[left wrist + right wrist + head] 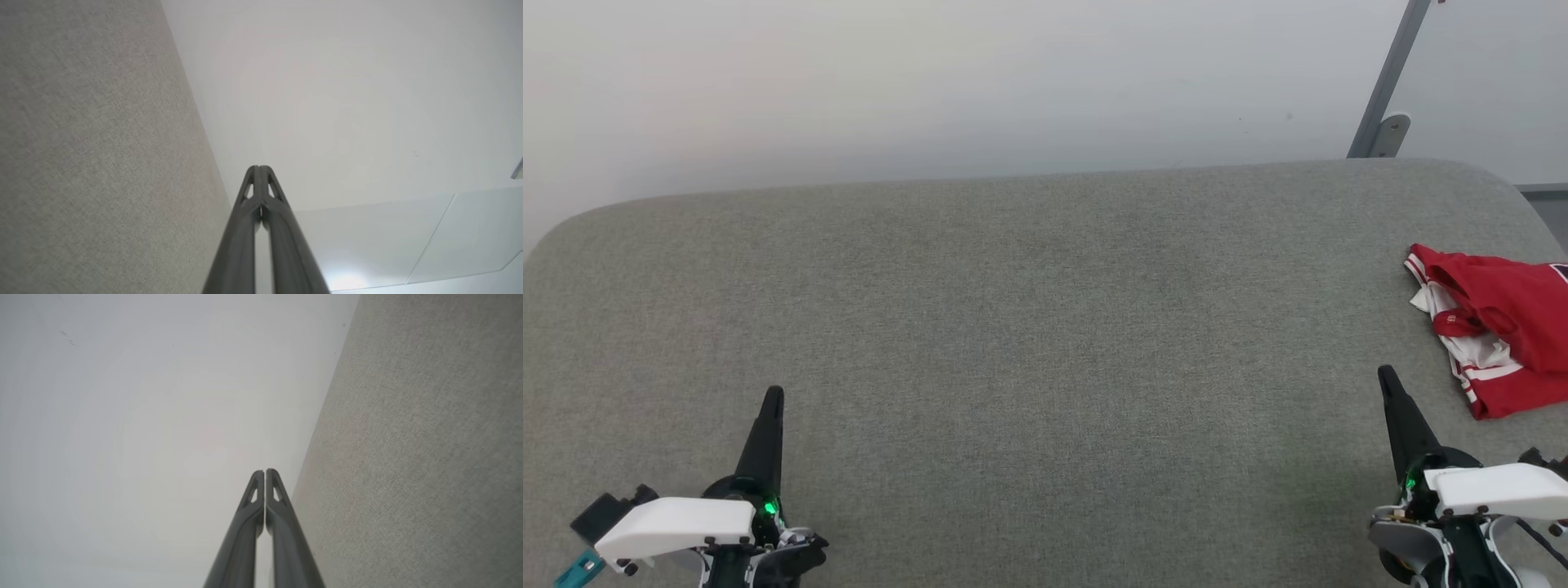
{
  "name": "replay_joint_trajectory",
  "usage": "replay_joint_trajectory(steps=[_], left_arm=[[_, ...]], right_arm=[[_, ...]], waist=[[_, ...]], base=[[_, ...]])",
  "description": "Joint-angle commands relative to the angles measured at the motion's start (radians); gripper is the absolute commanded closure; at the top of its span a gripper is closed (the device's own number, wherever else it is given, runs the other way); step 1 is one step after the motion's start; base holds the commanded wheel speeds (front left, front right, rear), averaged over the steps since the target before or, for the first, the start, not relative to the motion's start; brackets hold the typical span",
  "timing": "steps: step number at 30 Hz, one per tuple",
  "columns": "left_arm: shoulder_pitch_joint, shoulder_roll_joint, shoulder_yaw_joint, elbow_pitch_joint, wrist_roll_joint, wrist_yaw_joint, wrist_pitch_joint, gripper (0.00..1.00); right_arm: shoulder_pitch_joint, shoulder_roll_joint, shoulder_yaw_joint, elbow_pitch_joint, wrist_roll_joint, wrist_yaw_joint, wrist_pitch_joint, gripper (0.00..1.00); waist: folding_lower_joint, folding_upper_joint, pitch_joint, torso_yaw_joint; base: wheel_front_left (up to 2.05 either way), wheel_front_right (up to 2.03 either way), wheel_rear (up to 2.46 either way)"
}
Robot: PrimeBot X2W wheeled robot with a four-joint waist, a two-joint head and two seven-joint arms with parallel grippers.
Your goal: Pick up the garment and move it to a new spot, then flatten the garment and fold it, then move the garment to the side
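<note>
The red jersey T-shirt (1503, 327) is seen loosely folded at the right edge of the grey surface (1045, 327). The left gripper (774, 395) and right gripper (1385, 375) are held over its near edge, each pressed together on nothing.

The garment (1511, 327) is laid on the worktop (1045, 327) at its right edge, just right of the right tool (1386, 376); the left tool (774, 395) is set far left.

No text, number or label can be read; any print on the folded red-and-white garment (1515, 322) is too small to read
</note>
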Motion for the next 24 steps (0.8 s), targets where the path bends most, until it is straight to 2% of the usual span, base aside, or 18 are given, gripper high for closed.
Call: replay_joint_trajectory(steps=[1,16,24], left_arm=[[-0.017,-0.001,0.004,0.001,-0.017,-0.002,0.008,1.00],[-0.039,-0.007,0.007,0.016,-0.116,-0.003,0.035,1.00],[-0.045,-0.009,0.008,0.019,-0.134,-0.003,0.042,1.00]], right_arm=[[-0.013,0.004,-0.004,-0.005,0.021,0.000,0.006,1.00],[-0.027,0.014,-0.008,-0.003,0.115,0.000,0.034,1.00],[-0.026,0.015,-0.008,-0.003,0.137,0.000,0.040,1.00]], waist=[[0.0000,0.0000,0.000,0.000],[0.0000,0.0000,0.000,-0.003],[0.0000,0.0000,0.000,-0.003]], base=[[0.00,0.00,0.00],[0.00,0.00,0.00],[0.00,0.00,0.00]])
